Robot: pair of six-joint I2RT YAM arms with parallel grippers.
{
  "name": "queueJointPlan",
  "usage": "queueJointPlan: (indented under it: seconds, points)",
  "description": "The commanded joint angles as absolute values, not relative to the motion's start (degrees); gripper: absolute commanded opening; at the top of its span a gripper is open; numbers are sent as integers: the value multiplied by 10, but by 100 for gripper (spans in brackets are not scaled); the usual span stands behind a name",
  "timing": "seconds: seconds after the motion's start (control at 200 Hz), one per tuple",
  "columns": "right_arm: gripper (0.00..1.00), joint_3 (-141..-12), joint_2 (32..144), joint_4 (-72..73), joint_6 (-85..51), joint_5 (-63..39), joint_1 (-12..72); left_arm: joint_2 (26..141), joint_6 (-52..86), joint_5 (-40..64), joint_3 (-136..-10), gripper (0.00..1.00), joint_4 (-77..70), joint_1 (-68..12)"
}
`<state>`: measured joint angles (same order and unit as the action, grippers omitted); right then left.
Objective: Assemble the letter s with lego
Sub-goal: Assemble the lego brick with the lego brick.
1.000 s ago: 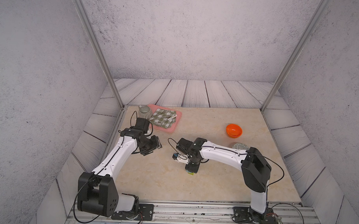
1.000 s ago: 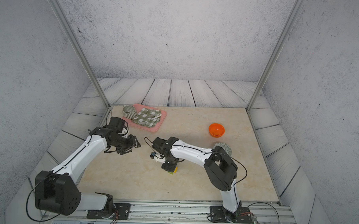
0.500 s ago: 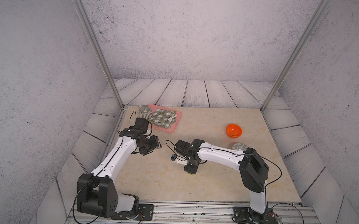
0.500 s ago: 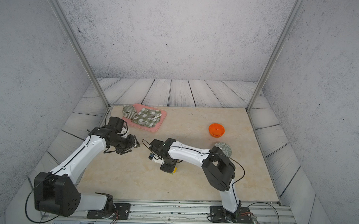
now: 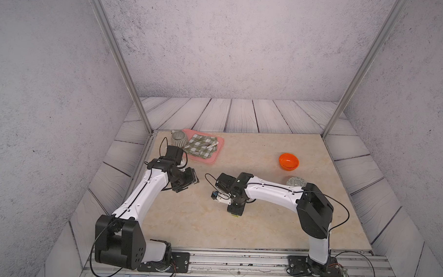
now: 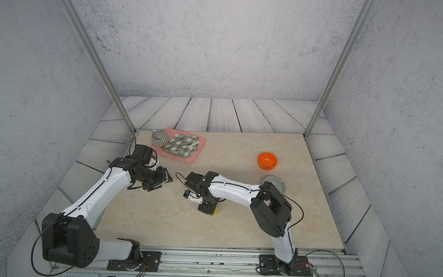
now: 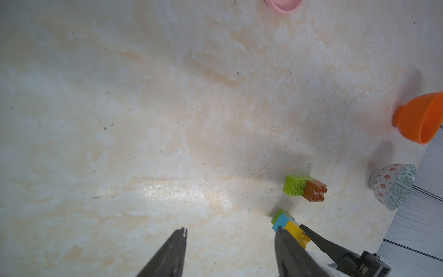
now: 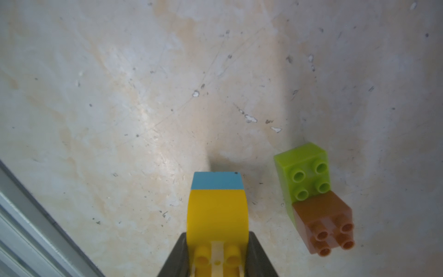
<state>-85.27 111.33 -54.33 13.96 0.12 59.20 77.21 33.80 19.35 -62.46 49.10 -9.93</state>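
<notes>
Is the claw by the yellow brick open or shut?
Shut: the right claw pinches the yellow brick from both sides.

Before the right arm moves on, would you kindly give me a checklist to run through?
1. The right end effector is shut on the yellow brick: ok.
2. The blue brick and small green brick are joined beneath it: ok.
3. The brown brick sits on one end of the long lime-green brick, studs bare: ok.
4. The yellow brick is lined up over the brown brick: not ok, off to one side, apart.
5. The left end effector is open, empty, away from the bricks: ok.
6. The small green brick is clear of the table: cannot tell.
</notes>
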Motion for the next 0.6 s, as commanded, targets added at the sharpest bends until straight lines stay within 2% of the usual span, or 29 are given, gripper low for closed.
queueJointPlan:
  seconds: [0.0,0.27,0.595]
  points:
    - [0,-807,1149,-562,150,-51,596,757,330,194,-626,64,504,-93]
    - [0,-824,1118,-562,161,-41,595,755,329,192,-632,64,509,-93]
    - [25,-839,1105,-570,162,-49,592,753,329,190,-636,64,512,-92]
